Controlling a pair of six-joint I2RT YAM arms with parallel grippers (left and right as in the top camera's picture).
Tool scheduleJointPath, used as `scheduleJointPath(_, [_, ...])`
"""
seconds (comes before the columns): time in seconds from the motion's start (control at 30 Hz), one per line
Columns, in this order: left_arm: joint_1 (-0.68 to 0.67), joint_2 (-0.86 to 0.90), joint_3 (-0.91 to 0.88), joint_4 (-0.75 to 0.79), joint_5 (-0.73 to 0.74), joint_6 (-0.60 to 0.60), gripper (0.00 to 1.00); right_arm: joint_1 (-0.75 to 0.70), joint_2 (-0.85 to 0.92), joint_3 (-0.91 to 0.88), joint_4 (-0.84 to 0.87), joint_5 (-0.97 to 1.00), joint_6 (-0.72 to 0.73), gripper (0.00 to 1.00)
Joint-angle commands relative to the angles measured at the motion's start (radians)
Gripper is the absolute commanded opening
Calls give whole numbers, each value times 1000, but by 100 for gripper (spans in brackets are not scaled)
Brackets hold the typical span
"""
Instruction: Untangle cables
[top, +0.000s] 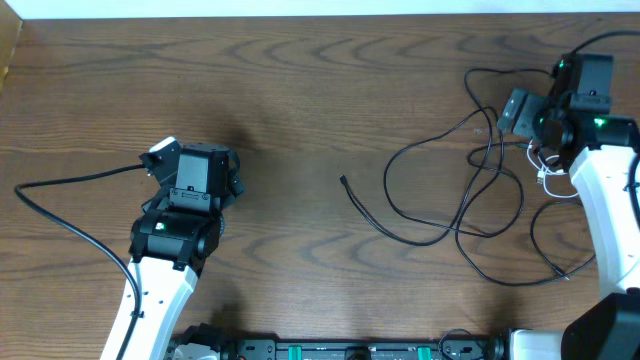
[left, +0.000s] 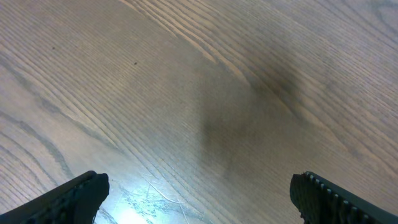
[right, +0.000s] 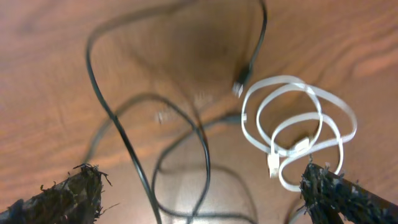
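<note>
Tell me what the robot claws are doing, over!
Left claw open, empty, over table. Right claw open, gripping nothing. Black cables looped and crossed below it, white cable coiled beside them. Nothing blocking.

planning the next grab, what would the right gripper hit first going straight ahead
Most likely the black cable looped on the table between the right gripper's open fingers; the white cable lies off to one side. Depth is unclear.
</note>
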Motion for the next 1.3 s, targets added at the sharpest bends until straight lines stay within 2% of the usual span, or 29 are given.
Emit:
scheduleJointPath(0.0, [2,-3,-4,-5,-21,9,98,-1,1,-22,-32,-15,3,99])
scheduleJointPath(1.07, [2,-3,-4,-5,-21,8,98,-2,2,-25,-50,-14,3,99])
scheduleJointPath(1.27, [2,-3,-4,-5,-21,8,98,0,-85,-29,-56,-14,3,99])
